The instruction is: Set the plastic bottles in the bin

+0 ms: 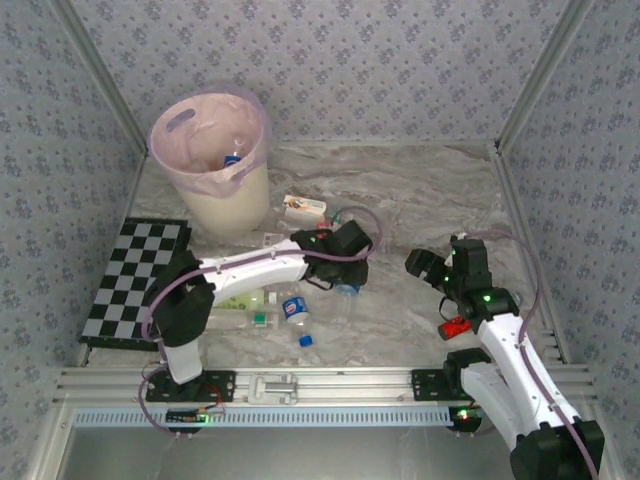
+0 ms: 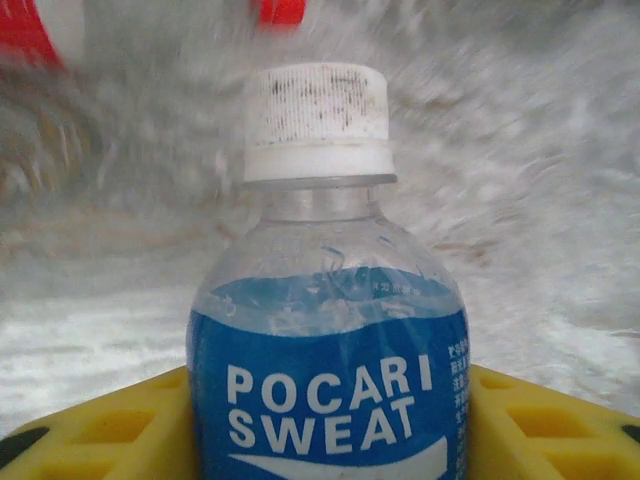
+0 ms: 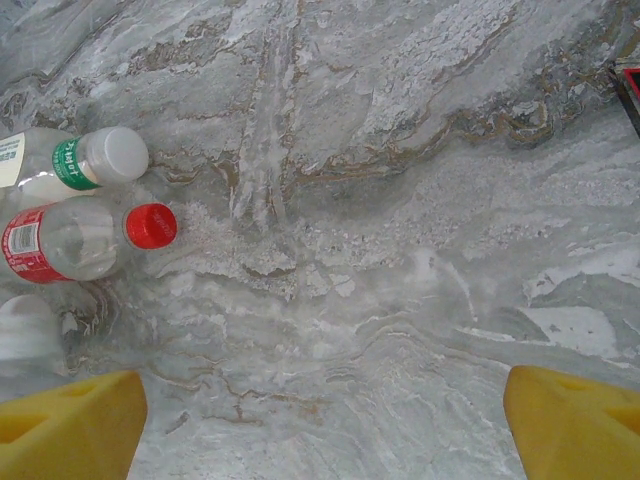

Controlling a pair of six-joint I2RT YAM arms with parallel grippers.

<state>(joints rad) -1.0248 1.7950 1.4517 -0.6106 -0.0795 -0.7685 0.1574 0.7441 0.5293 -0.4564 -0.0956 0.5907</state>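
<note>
Bin (image 1: 226, 206) holds a blue-capped bottle (image 1: 232, 160); left claw (image 2: 325, 432) grips a Pocari Sweat bottle (image 2: 322, 310); right claw (image 3: 320, 420) gapes wide.

The left gripper (image 1: 346, 275) has the held bottle (image 2: 325, 330) between its fingers (image 2: 100, 430), touching both, with the cap pointing ahead of the hand. Well to this hand's left and farther from the bases stands the bin (image 1: 215, 205), with another bottle (image 1: 232, 160) in it. The loose bottles (image 1: 295, 310) lie to its left, some nearer the bases and some farther from them. Ahead and left of the right gripper (image 3: 320, 400), three bottles (image 3: 70, 240) lie side by side on the table (image 3: 400, 200).
</note>
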